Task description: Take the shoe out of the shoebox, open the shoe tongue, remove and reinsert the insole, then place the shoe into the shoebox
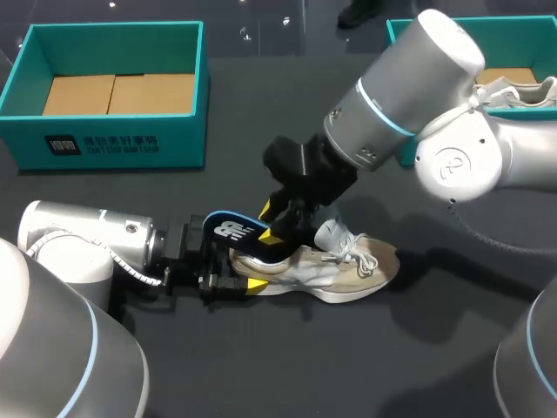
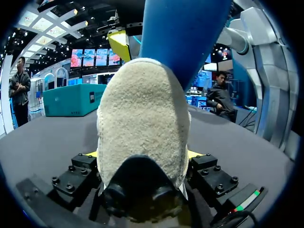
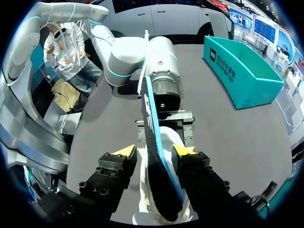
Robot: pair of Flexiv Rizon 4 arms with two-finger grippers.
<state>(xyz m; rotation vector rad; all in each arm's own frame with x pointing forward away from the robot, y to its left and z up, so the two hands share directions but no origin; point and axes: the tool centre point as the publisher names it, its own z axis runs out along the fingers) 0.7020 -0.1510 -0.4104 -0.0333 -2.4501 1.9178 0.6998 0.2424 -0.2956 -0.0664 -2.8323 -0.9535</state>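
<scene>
The shoe (image 1: 348,266) lies on its sole near the middle of the desk (image 1: 261,366), out of both boxes, with its toe toward the right edge and its laces loose. The blue insole (image 1: 237,230) sticks up and back out of the heel opening, its lower end still inside the shoe.

The right end effector (image 1: 280,228) comes down from the far right. Its yellow-tipped fingers are partly open, standing on either side of the thin insole without pinching it yet. The left end effector (image 1: 233,277) lies low along the desk from the left edge, and its fingers are spread wide and pressed against either side of the shoe's fuzzy heel.

An open teal shoebox (image 1: 187,131) sits at the far left corner. A second shoebox (image 1: 396,35) at the far right corner holds another pale shoe (image 1: 522,91).
</scene>
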